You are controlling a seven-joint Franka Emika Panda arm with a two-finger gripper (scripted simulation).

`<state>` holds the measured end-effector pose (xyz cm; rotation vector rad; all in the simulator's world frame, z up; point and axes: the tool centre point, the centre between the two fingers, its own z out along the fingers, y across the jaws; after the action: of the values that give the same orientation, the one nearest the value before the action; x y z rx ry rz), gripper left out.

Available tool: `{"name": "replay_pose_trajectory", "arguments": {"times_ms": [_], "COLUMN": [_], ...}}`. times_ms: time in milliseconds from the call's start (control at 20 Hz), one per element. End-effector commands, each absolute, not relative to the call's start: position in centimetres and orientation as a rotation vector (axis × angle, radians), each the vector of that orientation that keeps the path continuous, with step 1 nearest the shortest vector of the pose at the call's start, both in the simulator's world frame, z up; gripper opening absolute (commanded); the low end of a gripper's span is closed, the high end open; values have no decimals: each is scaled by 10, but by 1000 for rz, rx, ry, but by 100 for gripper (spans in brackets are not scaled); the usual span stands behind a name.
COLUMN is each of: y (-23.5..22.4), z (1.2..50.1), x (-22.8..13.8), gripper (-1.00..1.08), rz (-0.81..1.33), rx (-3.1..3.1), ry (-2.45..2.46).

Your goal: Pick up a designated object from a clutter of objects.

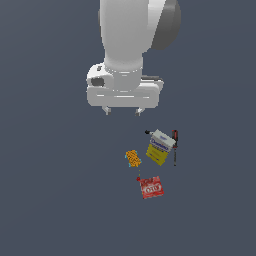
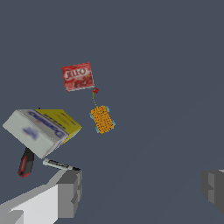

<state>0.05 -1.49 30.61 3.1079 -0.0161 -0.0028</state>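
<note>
The designated object, a yellow-and-white carton (image 1: 159,147) (image 2: 41,129) with blue lettering, is the largest item of the clutter on the grey floor. My gripper (image 1: 121,111) (image 2: 142,188) hangs open high above the floor, offset from the carton toward the exterior view's left, with nothing between its fingers (image 2: 70,192). Around the carton lie a small orange block (image 1: 133,158) (image 2: 102,119), a flat red packet (image 1: 151,187) (image 2: 78,76), a red-and-black screwdriver (image 1: 175,146) (image 2: 26,162) and a thin black-white marker (image 2: 60,165).
The white arm (image 1: 132,35) fills the upper middle of the exterior view. The grey floor (image 1: 55,190) spreads on all sides of the small clutter. A tiny red bit (image 2: 95,90) lies between packet and block.
</note>
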Motion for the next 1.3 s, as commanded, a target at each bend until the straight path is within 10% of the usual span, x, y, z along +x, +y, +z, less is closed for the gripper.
{"name": "replay_pose_trajectory", "arguments": {"times_ms": [0, 1250], "y": [-11, 115], "z": [303, 219], "x": [2, 15], "gripper": [100, 100], "rz": [-4, -4], "rx": [3108, 2930], "ry": [19, 1105]}}
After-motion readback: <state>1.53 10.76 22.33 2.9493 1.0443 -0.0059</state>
